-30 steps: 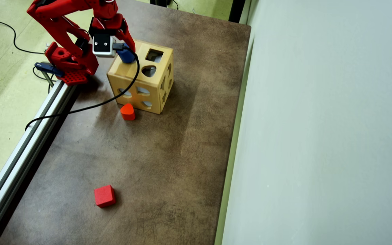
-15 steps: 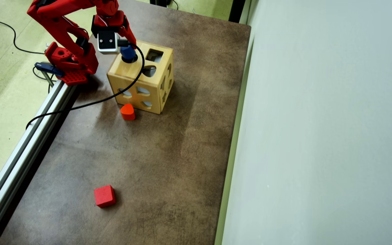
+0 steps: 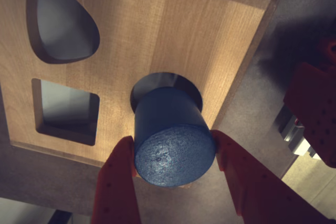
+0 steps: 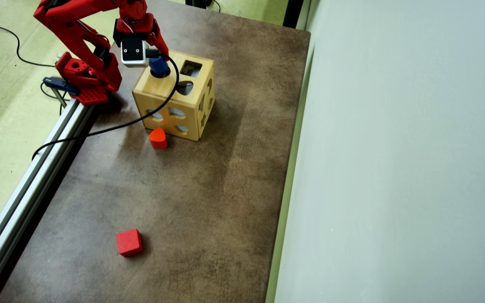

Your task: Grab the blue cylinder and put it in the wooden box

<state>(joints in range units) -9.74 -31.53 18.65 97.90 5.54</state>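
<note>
In the wrist view the end effector is closed on the cylinder, one red finger pressed to each side of it near its flat end. The cylinder's far end sits at or just inside the round hole in the top of the box; how deep it reaches cannot be told. Beside that hole are a square and a rounded cut-out. In the overhead view the cylinder is held at the round hole near the box top's corner nearest the arm. A rounded orange-red block lies just beside the box; a red cube lies well apart.
</note>
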